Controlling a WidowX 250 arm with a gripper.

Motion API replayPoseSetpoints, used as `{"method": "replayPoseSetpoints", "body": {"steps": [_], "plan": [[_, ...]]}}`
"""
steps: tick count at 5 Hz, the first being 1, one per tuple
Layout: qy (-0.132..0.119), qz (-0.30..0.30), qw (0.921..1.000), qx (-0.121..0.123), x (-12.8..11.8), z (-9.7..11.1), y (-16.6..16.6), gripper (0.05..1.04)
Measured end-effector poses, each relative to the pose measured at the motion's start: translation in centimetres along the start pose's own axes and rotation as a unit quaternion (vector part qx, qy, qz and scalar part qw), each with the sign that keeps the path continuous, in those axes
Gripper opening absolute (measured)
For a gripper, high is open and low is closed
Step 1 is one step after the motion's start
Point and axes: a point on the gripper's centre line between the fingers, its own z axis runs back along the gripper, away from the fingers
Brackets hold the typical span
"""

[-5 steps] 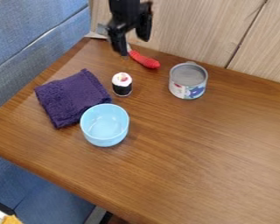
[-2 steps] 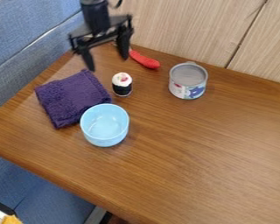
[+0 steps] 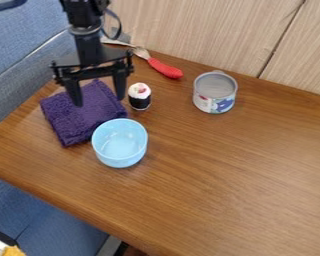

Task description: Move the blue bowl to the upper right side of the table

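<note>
The blue bowl stood upright on the left part of the desk, beside the near right corner of a folded purple towel; whether the two touched could not be told; the upper right side, along the desk's far edge by the wooden wall, was where it had to go, so the grasp, the carry and the setting down were all left to do. The gripper hung over the towel, wide, its two fingers well apart and nothing between them; it looked to be at the approach, and the next move called for bringing it over the bowl's rim and lowering it there.

A sushi toy stood close by, between the bowl and the far edge, near enough to the gripper to be knocked; the towel might get caught by a low finger. A can stood near the far edge, right of the toy; a low, straight carry could clip it, so the bowl would best be lifted or swung round its near side; a red-handled fork lay along the far edge, likely out of the way.
</note>
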Motion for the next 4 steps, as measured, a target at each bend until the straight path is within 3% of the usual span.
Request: {"method": "replayPoseSetpoints", "body": {"steps": [2, 3, 4], "plan": [[-0.007, -0.054, 0.9984, 0.011, -2.4, -0.8, -0.3, 1.0], [-0.009, -0.058, 0.9972, 0.046, -2.7, -2.0, -0.2, 1.0], [0.011, -0.057, 0.9956, 0.074, -3.1, -3.6, 0.2, 1.0]]}}
